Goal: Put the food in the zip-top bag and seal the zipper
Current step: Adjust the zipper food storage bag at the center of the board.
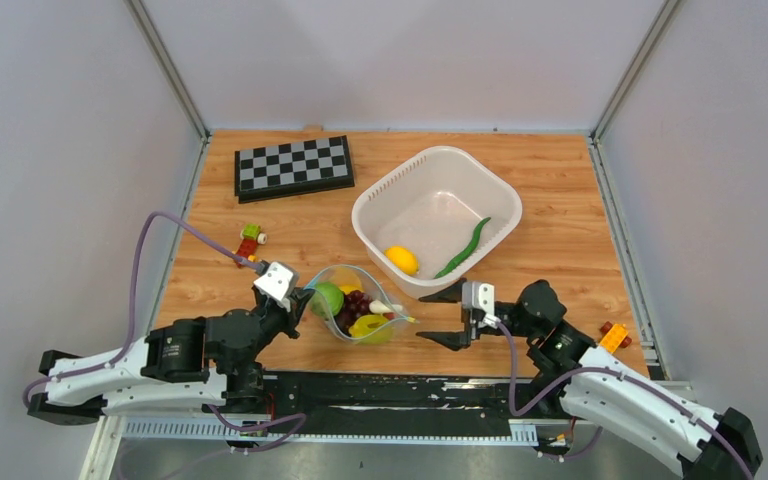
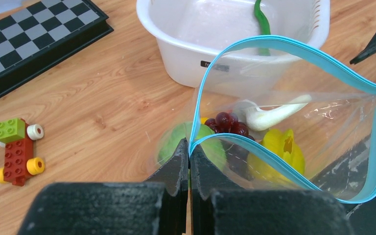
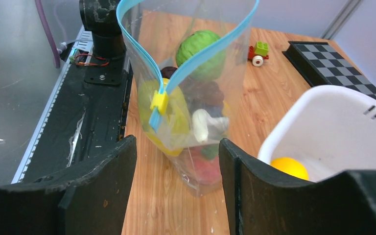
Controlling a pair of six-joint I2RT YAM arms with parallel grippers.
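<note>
The clear zip-top bag (image 1: 358, 305) stands open on the table near the front edge. Its teal zipper (image 2: 293, 44) forms a wide loop. Inside are a green fruit (image 2: 203, 139), purple grapes (image 2: 230, 122), a yellow fruit (image 2: 281, 147) and a pale piece. My left gripper (image 1: 303, 297) is shut on the zipper strip at the bag's left end (image 2: 190, 149). My right gripper (image 1: 425, 318) is open and empty just right of the bag (image 3: 191, 98), its fingers (image 3: 107, 181) not touching it. A yellow slider (image 3: 159, 103) sits on the zipper. A lemon (image 1: 401, 260) and green chili (image 1: 465, 248) lie in the basket.
The white perforated basket (image 1: 430, 200) stands just behind the bag and right gripper. A chessboard (image 1: 293, 166) lies at the back left. A toy block car (image 1: 250, 240) sits left of the bag. An orange object (image 1: 612, 337) lies by the right arm.
</note>
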